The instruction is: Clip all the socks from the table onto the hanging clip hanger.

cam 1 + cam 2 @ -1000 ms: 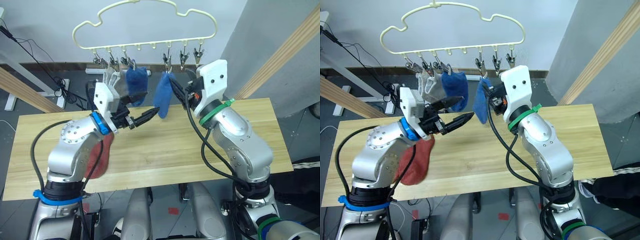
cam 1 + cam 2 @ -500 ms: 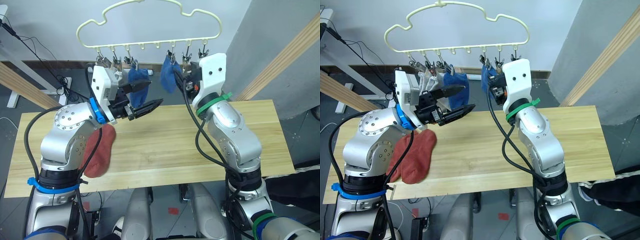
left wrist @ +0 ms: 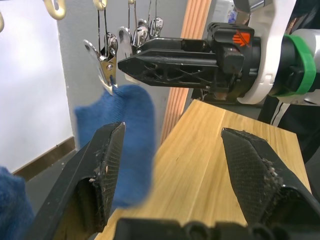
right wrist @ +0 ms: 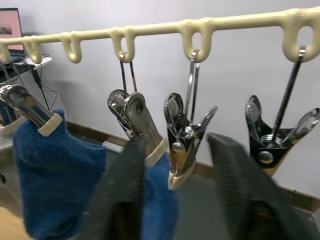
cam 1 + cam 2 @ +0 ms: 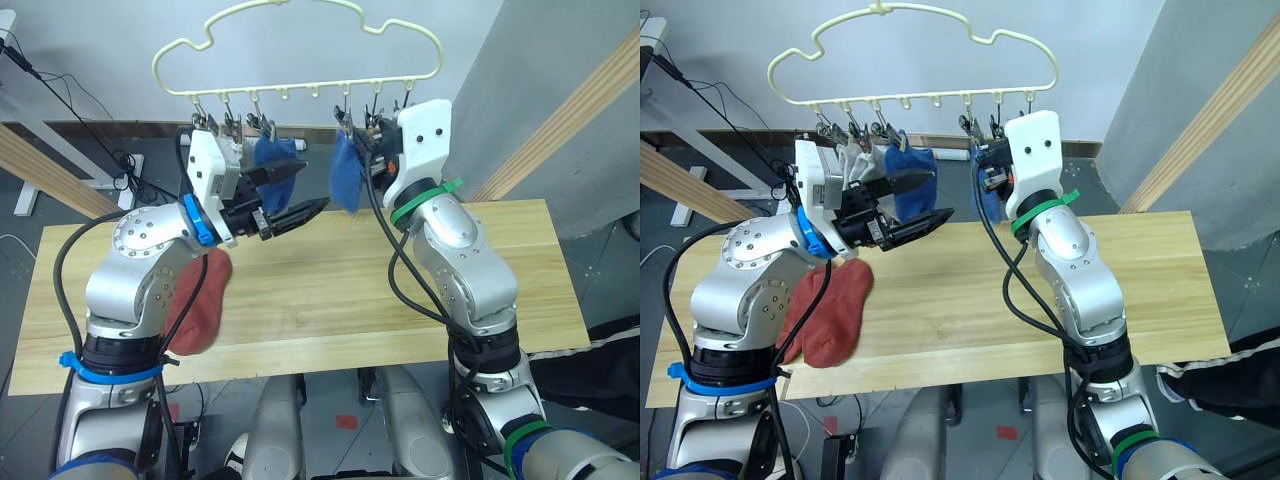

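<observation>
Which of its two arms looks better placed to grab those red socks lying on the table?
Probably the left. Its left gripper is open and empty, and the rust-red socks lie on the table right beneath that arm. The right gripper is up at the clip hanger, by the blue sock.

No text, label or number can be read anywhere.
</observation>
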Robot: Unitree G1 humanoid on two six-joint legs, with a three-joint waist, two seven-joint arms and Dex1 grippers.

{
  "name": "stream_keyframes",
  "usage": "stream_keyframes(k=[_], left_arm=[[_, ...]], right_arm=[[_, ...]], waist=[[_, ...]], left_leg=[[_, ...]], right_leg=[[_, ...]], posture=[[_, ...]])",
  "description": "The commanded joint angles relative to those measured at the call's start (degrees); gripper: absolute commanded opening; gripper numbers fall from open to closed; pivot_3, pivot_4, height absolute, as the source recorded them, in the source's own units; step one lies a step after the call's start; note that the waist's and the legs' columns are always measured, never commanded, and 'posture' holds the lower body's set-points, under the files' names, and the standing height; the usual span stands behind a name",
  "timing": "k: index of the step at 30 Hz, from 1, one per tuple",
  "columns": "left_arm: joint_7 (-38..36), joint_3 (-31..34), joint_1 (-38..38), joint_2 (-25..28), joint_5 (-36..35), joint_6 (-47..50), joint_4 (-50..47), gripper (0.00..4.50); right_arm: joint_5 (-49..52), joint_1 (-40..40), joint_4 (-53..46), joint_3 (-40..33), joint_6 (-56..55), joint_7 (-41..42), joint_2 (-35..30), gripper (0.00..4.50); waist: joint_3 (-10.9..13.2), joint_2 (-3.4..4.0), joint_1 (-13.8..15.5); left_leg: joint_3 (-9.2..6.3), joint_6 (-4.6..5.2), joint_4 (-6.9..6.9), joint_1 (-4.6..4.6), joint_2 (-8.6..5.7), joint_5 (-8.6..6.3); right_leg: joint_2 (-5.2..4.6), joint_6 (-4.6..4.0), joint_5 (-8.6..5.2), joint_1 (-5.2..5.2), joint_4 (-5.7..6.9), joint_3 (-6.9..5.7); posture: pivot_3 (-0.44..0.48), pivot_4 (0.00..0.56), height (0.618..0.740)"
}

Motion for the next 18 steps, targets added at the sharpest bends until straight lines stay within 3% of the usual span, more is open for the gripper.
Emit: stream_keyframes(k=[1,18], left_arm=[[0.0,0.1,-0.3,-0.2,0.4,-1.4,-0.7,3.38],[-0.6,0.3,0.6,-0.1,1.2,-2.3,-0.4,3.38]], right_arm=[[-0.8,-1.1,-1.3,-0.7,-1.9,-0.5,0.5,1.53],[-0.4,-3.5,2.0,-1.8,-4.6,0.2,2.7,1.53]], waist=[[0.0,0.0,0.0],[0.0,0.0,0.0]], left_leg=[[0.0,0.0,0.0,0.0,0.0,0.0],[-0.01,0.0,0.04,0.0,0.0,0.0]], right_leg=[[0.0,0.0,0.0,0.0,0.01,0.0],[0.0,-0.01,0.01,0.0,0.05,-0.01]], posture=[[-0.048,0.451,0.735],[-0.048,0.447,0.735]])
